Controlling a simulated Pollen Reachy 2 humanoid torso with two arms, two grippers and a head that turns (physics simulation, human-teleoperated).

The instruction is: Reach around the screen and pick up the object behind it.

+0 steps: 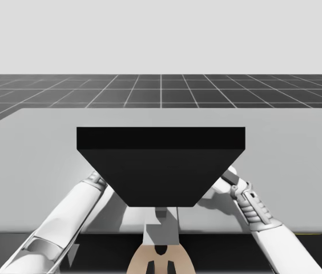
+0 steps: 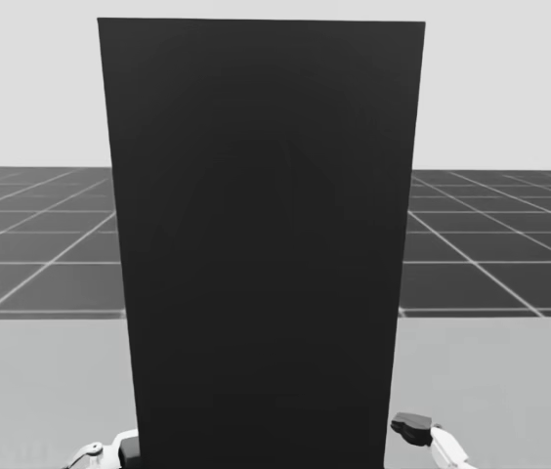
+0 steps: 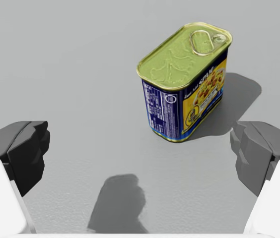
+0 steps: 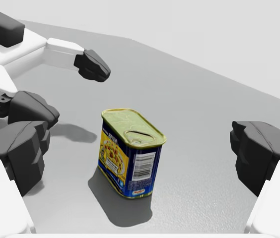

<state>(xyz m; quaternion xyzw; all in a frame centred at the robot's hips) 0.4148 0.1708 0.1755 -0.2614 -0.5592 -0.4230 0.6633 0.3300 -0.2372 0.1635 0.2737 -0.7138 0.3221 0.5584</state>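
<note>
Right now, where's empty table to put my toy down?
Bare table lies left and right of the black screen. Around the blue can it is crowded: my left gripper and right gripper stand open close by.

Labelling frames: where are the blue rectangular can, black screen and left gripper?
blue rectangular can [image 3: 184, 49], left wrist view, on its gold lid.
black screen [image 2: 261, 244], head view, middle of front face.
left gripper [image 3: 140, 144], left wrist view, midway between fingertips.
</note>
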